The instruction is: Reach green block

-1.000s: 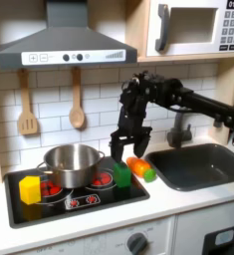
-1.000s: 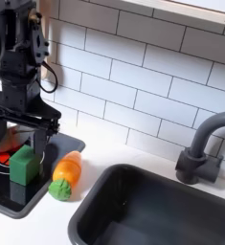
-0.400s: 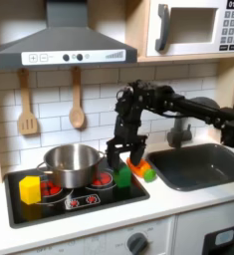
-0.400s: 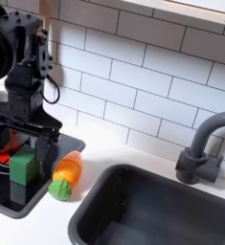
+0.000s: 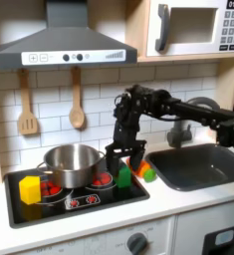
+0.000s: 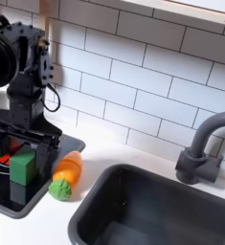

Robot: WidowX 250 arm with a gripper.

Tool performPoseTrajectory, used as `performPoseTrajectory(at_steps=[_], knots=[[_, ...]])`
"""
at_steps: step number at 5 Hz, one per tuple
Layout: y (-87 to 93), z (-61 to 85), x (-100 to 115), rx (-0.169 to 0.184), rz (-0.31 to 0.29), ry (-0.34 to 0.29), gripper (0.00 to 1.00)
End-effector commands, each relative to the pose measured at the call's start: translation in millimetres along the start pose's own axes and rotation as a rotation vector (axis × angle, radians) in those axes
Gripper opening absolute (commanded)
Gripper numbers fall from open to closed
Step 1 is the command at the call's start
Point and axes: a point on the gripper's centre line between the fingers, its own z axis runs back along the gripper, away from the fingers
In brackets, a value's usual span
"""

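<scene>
Gripper [image 5: 123,161] is being observed low over the stovetop [image 5: 79,200], at its right edge in the first exterior view. Fingers are being held spread apart, nothing clasped. The green block [image 6: 24,167] is being seen between the two fingers [image 6: 44,153] in the second exterior view, approx. centred in the gap; contact w/ either finger cannot be confirmed. In the first exterior view the block [image 5: 123,178] is being shown directly below the gripper, on the black hob near its right rim.

Key relation: block is lying straight under the wrist, inside the open span, so no sideways correction is being called for. Block is roughly cubic, no long axis of note. Fingertips are being judged already at about block height, tho exact depth is not readable.

Nearby items noted:
- orange toy [image 6: 65,171] w/ green tip, lying on the countertop just beside the block, toward the second exterior view's right; near enough to the outer finger to be a nudge risk.
- steel pot [image 5: 71,162] well apart, toward the first exterior view's left.
- yellow block [image 5: 30,188] at far left of hob.

Reach is being judged all but complete.
</scene>
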Motion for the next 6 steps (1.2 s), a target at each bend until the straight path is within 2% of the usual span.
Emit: performPoseTrajectory(at_steps=[1, 3, 4, 5, 6], knots=[[-0.4, -12.2, 3, -0.008, -0.005, 0.025, 1.00], [-4.4, -27.1, 1, -0.020, -0.020, 0.064, 1.00], [-4.7, -30.1, 3, -0.017, -0.028, 0.065, 1.00], [-4.1, -35.0, 0, -0.028, -0.030, 0.083, 1.00], [-4.6, -34.4, -1, -0.041, -0.031, 0.074, 1.00]])
